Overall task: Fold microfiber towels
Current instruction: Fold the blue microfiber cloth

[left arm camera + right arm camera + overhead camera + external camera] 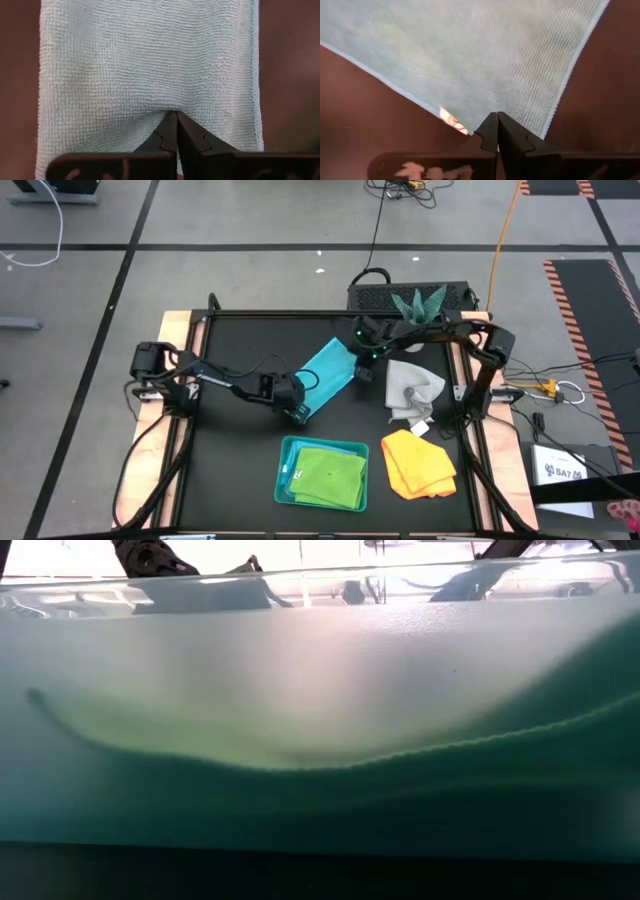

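Note:
One turquoise towel (330, 372) lies as a folded strip, slanting across the middle of the black table; another turquoise towel shows under the lime green one in the teal tray. My left gripper (300, 412) is shut at the strip's near-left end (150, 75). My right gripper (362, 360) is shut at its far-right corner (470, 55). The grey-white towel (412, 388) lies crumpled at the right. The yellow-orange towel (418, 463) lies folded at the near right. The lime green towel (332, 477) lies folded in the teal tray (283, 475). My left gripper has its shut fingertips on the towel near the middle of its short near-left end (172, 106), coming slanting from above along the strip. The cloth puckers around the tips. How many layers they have I cannot tell. The towel lies on the table. My right gripper has its shut fingertips on the towel just inside its far-right corner (520, 117), slanting down from the far right. Whether they pinch the cloth or only press it I cannot tell. The towel lies flat on the table there, with a white label (447, 117) at its edge.
The teal tray's wall (320, 740) fills the low view. A spiky teal plant (418, 305) and a black box (400, 292) stand at the table's far edge. Bare black table (240, 460) lies at the near left.

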Action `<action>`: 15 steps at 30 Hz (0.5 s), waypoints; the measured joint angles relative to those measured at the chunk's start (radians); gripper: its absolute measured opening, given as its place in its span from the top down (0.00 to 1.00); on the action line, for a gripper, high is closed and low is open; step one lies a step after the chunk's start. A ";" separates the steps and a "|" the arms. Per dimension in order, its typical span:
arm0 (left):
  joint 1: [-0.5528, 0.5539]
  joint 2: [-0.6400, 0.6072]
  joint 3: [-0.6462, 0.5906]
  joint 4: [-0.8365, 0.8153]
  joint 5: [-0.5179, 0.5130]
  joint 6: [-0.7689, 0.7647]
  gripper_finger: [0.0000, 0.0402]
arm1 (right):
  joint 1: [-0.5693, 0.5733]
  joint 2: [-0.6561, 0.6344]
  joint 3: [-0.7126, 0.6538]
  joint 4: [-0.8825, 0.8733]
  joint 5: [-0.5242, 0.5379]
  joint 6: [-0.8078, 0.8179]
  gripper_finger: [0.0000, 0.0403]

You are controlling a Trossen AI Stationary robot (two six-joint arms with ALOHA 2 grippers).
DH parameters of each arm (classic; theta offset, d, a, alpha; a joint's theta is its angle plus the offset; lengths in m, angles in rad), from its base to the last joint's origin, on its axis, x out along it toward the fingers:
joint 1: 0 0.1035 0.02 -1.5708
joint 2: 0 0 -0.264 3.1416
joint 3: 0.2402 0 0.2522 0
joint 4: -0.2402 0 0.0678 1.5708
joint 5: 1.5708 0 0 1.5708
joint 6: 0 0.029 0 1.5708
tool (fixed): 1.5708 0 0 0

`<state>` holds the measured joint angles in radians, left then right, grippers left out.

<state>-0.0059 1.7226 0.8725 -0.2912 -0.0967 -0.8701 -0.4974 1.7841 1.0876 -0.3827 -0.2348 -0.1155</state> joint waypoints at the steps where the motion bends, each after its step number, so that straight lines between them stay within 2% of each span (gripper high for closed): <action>1: 0.001 0.002 0.013 -0.008 0.000 0.019 0.99 | 0.005 -0.014 0.000 -0.002 0.002 0.002 1.00; 5: 0.027 0.004 0.100 -0.043 0.000 0.125 0.99 | 0.016 -0.087 0.000 -0.005 -0.003 0.040 1.00; 9: 0.083 0.003 0.212 -0.162 -0.025 0.290 0.99 | 0.017 -0.155 0.000 -0.028 -0.002 0.099 1.00; 15: 0.238 0.000 0.351 -0.266 -0.006 0.470 0.98 | 0.024 -0.184 0.000 -0.088 -0.001 0.179 1.00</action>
<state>0.2319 1.7223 1.2239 -0.5573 -0.1022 -0.4006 -0.4732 1.5998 1.0878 -0.4711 -0.2357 0.0633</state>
